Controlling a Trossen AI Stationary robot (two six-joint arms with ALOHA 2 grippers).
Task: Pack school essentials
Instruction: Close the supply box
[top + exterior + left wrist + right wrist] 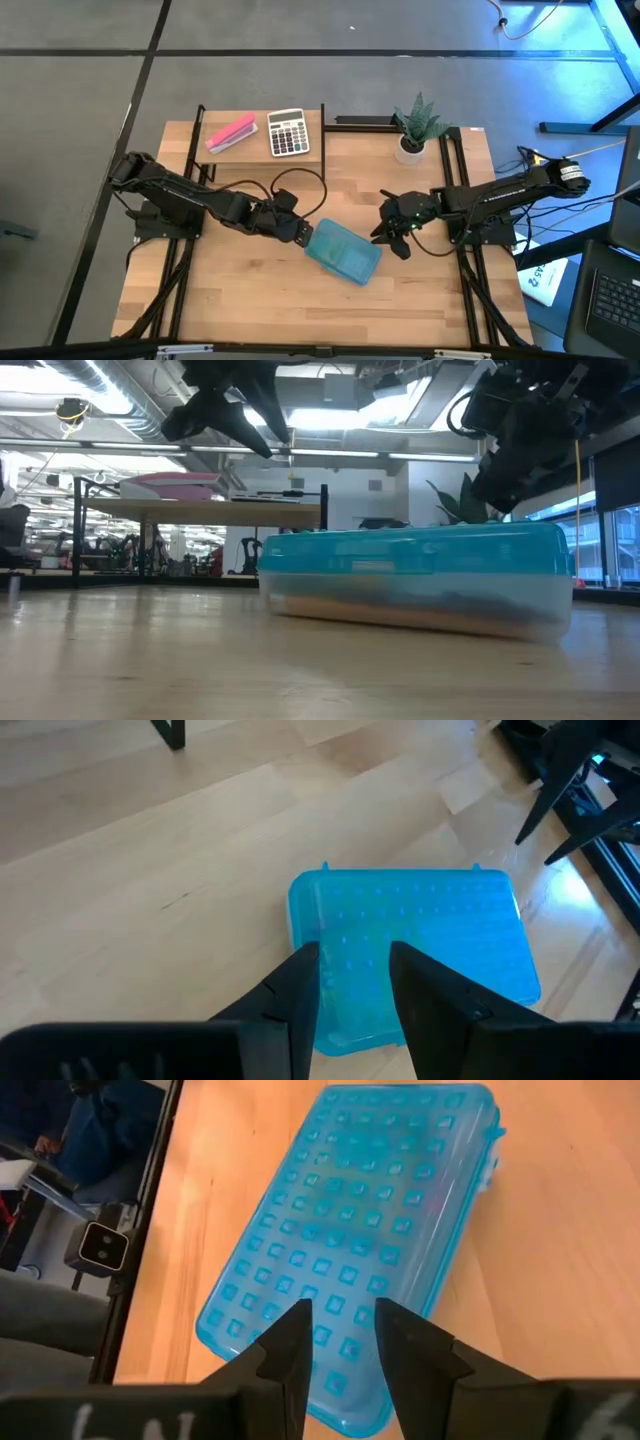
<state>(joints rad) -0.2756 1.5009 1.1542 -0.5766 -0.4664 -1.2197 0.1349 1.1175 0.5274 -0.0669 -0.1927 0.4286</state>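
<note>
A shut turquoise plastic case (343, 253) lies flat on the wooden table's middle, its studded lid up (370, 1210) (430, 930). Through its clear lower half (415, 605) only a blurred orange-brown mass shows. None of the stationery shows loose on the table. My left gripper (300, 232) (355, 970) hovers open over the case's left end. My right gripper (385, 232) (343, 1330) hovers open over its right end. In the low view both grippers hang above the lid, apart from it.
A raised shelf at the far left carries an elongated pink block (231, 133) and a grey calculator (288, 132). A potted plant (413, 128) stands at the far right. A black cable loops near the left arm (300, 185). Bare wood lies toward the near edge.
</note>
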